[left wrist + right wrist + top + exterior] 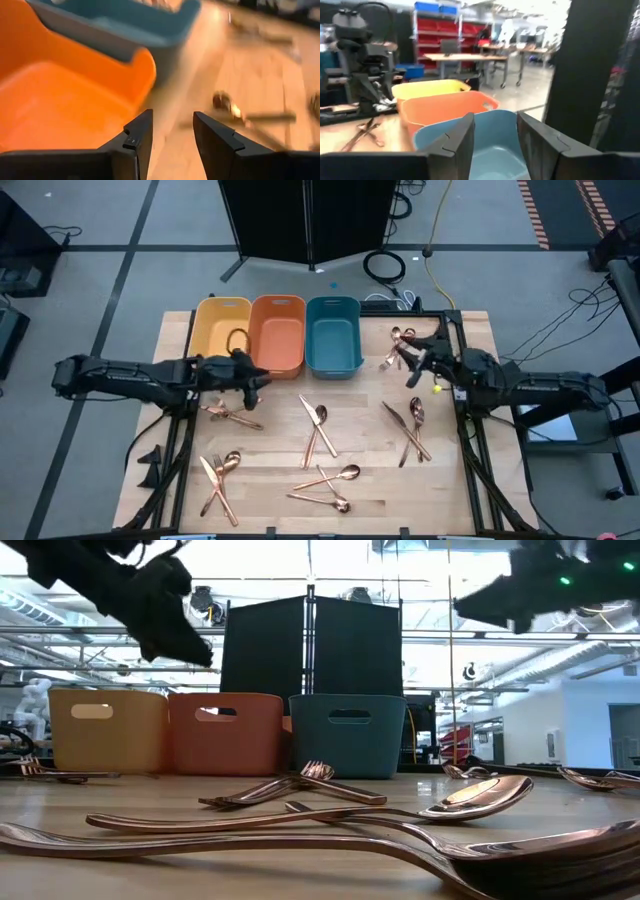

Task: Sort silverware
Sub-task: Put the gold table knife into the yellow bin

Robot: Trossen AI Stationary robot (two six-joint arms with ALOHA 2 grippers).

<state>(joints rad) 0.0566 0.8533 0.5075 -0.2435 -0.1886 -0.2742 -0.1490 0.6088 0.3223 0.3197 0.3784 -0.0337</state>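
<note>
Copper silverware lies in loose groups on the wooden table: one group [318, 430] at the middle, one [327, 488] near the front, one [219, 478] at the front left, one [231, 415] under my left arm, one [410, 425] at the right, one [400, 340] at the far right. My left gripper [262, 379] is open and empty, above the table just in front of the orange bin [277, 335]; the left wrist view [172, 132] shows the gap. My right gripper [402, 352] is open and empty, raised beside the teal bin [333, 335]; it also shows in the right wrist view [495, 132].
Three plastic bins stand side by side at the table's far edge: yellow [222, 330], orange and teal. A black folding screen [310, 220] stands behind the table. Bare wood lies between the silverware groups.
</note>
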